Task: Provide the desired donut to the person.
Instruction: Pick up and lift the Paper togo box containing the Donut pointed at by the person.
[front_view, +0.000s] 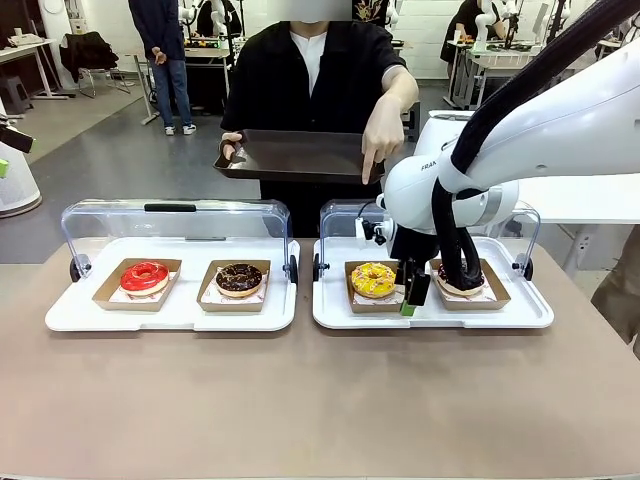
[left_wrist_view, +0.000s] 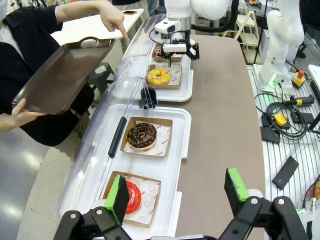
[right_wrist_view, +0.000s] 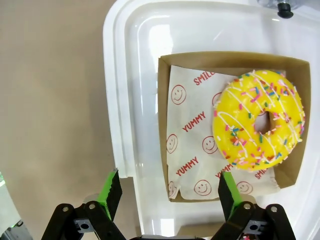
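Note:
The person (front_view: 310, 70) stands across the table, holding a dark tray (front_view: 295, 155) in one hand. The other hand's finger (front_view: 368, 175) points down over the yellow sprinkled donut (front_view: 373, 279). That yellow donut (right_wrist_view: 258, 120) lies in a cardboard box on printed paper. My right gripper (front_view: 410, 290) hangs open just beside it, over the box's near corner; its green pads (right_wrist_view: 227, 192) have nothing between them. My left gripper (left_wrist_view: 177, 192) is open and empty above the left end of the table, off to the left of the red donut (left_wrist_view: 132, 196).
Two white trays (front_view: 180, 315) with raised clear lids (front_view: 175, 215) each hold two boxed donuts: a red one (front_view: 145, 276), a chocolate one (front_view: 239, 279), and a dark one (front_view: 460, 282) partly behind my right arm. Bare brown tabletop (front_view: 320, 400) lies in front.

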